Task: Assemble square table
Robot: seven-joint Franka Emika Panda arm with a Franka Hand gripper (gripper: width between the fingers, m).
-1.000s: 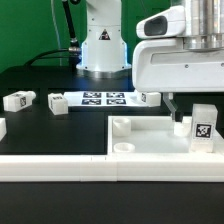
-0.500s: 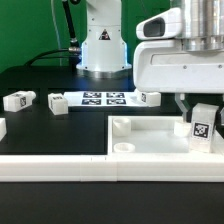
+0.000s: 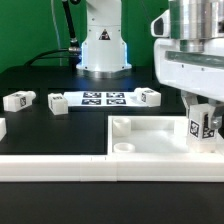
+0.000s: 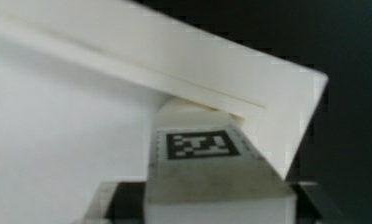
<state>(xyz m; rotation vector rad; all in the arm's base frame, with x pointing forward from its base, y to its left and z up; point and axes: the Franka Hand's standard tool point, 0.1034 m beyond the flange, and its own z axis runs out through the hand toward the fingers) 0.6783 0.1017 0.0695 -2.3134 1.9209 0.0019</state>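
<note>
White plastic parts are spread over the black desk (image 3: 40,130). Toward its left edge in the exterior view lie two loose legs (image 3: 18,100), small tagged blocks, with the sliver of a third cut off at the picture's border. Next along, near the back edge, sits the marker board (image 3: 103,98), and just beside its right end lies another spare leg (image 3: 148,96). Along the front edge runs a long white bar (image 3: 50,165).

Right of centre, against that bar, lies the square table top (image 3: 150,132), rim up, with a round corner hole (image 3: 122,127) standing proud at its near-left corner. Over its right part hangs the gripper (image 3: 203,104), clenched on an upright held leg (image 3: 203,128), tag facing the camera. The wrist view shows that leg filling the gap between the dark fingers (image 4: 115,200), with a rimmed corner of the top behind it. Its foot stands in the top's corner hole.

The step in hand looks like screwing this leg into a corner hole. Doing it well means keeping the leg plumb, turning it about its own axis in the hole, then letting go and regripping for further turns until it is tight, since a tilted leg would likely jam in the hole.
</note>
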